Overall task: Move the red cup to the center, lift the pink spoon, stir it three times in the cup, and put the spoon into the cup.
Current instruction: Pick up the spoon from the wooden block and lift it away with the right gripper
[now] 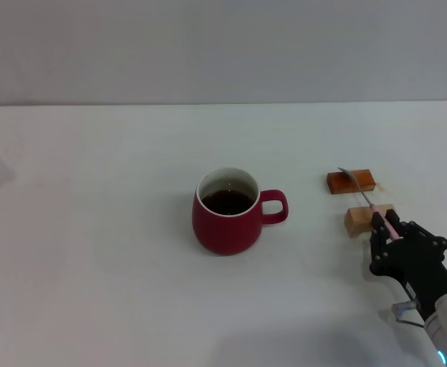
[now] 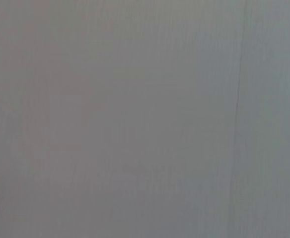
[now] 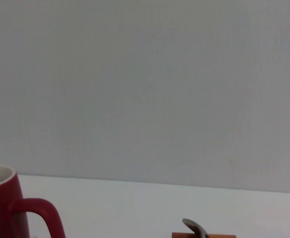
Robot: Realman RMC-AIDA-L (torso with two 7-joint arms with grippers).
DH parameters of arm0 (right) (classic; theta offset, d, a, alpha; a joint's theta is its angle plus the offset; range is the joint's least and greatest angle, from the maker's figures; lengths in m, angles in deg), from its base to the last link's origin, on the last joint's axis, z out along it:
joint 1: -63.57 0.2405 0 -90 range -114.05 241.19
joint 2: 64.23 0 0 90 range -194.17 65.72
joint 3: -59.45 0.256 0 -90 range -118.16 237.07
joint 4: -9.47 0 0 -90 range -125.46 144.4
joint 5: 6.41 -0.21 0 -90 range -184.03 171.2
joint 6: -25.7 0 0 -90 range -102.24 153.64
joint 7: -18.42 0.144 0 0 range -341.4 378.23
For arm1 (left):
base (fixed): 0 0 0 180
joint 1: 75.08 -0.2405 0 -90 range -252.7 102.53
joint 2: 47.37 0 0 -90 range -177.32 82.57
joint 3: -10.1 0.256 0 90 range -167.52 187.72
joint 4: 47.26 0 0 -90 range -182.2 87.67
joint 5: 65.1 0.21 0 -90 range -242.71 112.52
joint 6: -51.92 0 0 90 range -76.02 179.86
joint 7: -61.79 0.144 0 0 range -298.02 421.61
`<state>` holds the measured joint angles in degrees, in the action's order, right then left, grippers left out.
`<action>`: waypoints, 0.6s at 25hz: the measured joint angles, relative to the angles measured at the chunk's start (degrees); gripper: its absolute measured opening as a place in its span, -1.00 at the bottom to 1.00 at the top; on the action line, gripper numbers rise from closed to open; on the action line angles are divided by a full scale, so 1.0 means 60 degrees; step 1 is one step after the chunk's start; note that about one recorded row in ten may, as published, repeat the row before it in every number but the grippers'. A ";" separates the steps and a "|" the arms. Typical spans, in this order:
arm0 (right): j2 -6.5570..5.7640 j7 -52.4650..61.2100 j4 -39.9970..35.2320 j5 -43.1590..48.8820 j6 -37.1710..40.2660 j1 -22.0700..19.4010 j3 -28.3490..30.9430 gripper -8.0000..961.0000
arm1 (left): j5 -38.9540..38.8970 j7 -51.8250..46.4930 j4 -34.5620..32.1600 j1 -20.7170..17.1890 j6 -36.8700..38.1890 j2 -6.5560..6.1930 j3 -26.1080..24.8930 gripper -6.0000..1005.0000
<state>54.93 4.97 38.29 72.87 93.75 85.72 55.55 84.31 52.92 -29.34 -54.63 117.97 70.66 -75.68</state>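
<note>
Jaws on the right gripper are closed around the pale pink handle of the pink spoon, down in the lower right of the head view. That black gripper sits right at the near end of the spoon, its white-sleeved arm running off the bottom right corner. The spoon lies slanted across two small wooden blocks — its silver bowl rests on the darker orange-brown block further up the frame, and the shaft crosses the lighter tan block, which is touching the fingertips.

The red cup stands upright just about dead center of the head view, on the white table, well apart from the spoon and blocks. Its loop handle points toward the right side of the frame, and there's dark liquid inside against the white lining.

The right wrist view catches the cup in its lower left corner, handle and all, plus the spoon bowl sitting on the darker block along the bottom edge — mostly plain wall above that.

The left gripper doesn't show up anywhere; the left wrist view is only a flat grey surface.
</note>
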 joint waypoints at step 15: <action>-0.0013 -0.0029 0.0030 -0.0002 0.0366 -0.0040 0.0023 -0.69 | 0.0019 0.0000 0.0000 0.0004 -0.0024 0.0000 0.0000 -0.99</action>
<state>54.86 4.79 38.46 72.86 95.95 85.48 55.68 84.43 52.92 -29.34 -54.60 117.82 70.66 -75.68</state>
